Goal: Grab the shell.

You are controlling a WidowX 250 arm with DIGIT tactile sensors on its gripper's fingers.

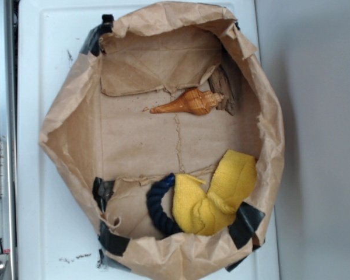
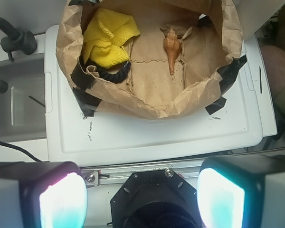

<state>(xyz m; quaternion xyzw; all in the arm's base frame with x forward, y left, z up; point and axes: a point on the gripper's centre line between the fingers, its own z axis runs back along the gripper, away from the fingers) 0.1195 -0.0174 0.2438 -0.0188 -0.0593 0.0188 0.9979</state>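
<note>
The shell [image 1: 189,102] [image 2: 172,47] is glossy orange-brown, with a knobbly fat end and a long thin point. It lies on the floor of a brown paper bag tray [image 1: 70,122] [image 2: 156,107]. In the exterior view its point faces left; in the wrist view it points toward me. My gripper [image 2: 141,197] is open, its two glowing pads [image 2: 61,202] far apart at the bottom of the wrist view. It hangs well back from the bag, over the white table's near edge, with nothing between the fingers. The gripper does not show in the exterior view.
A yellow cloth [image 1: 216,192] [image 2: 107,35] and a dark blue rope [image 1: 160,207] [image 2: 109,73] lie in the bag's other end. Black tape [image 1: 245,224] holds the bag's corners. The bag sits on a white lid [image 2: 156,137]. A grey sink basin [image 2: 16,102] lies left.
</note>
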